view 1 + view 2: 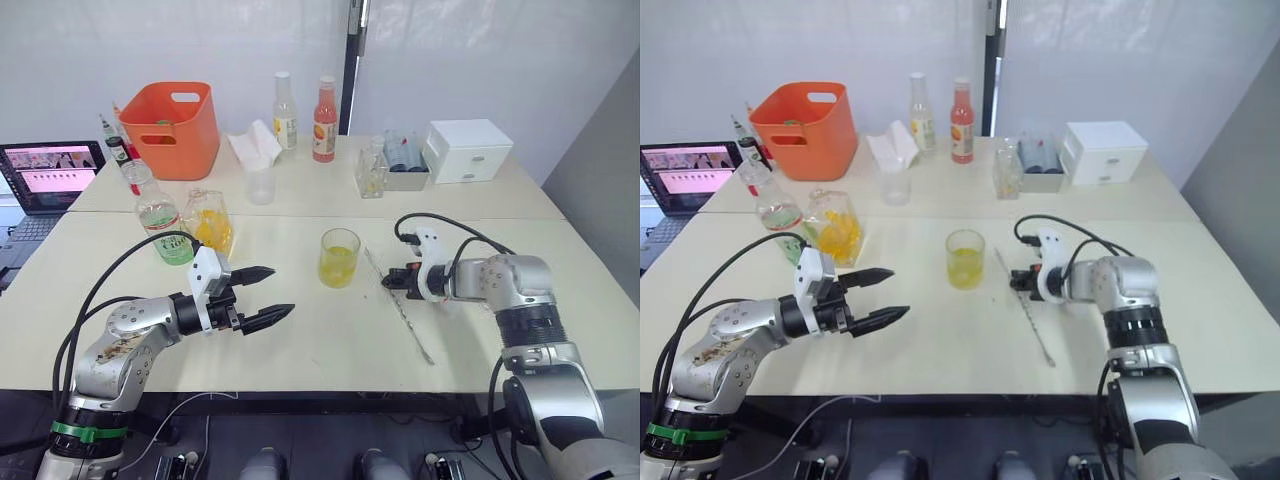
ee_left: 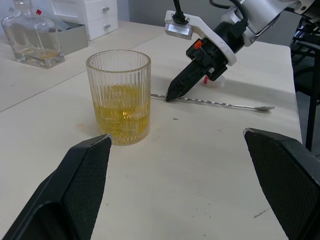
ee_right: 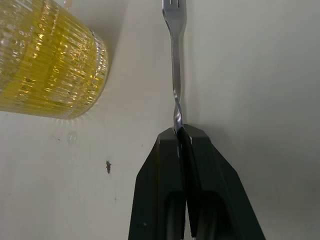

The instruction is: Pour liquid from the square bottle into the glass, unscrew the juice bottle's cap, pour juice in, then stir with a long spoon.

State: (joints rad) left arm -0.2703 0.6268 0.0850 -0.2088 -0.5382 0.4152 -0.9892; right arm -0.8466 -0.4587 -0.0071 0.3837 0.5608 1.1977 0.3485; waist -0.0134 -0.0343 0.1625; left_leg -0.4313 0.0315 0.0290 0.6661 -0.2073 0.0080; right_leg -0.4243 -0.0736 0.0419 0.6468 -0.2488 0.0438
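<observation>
Tabletop: right pincer (image 3: 181, 131) apparently pinching long spoon (image 1: 400, 306) beside glass (image 1: 339, 257).

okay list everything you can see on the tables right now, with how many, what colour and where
ribbed glass: 1, clear with yellow liquid, front table centre
long spoon: 1, silver, flat on front table, right of glass
square bottle: 1, clear with orange contents, front table left
green-labelled bottle: 1, clear, beside square bottle
orange tub: 1, rear table left
tall bottles: 2, one pale, one red-orange, rear table
plastic cup: 1, clear, rear table
other square bottle: 1, clear, rear table
white drawer box: 1, rear right
laptop: 1, far left
left gripper: open, empty
right gripper: shut on long spoon
</observation>
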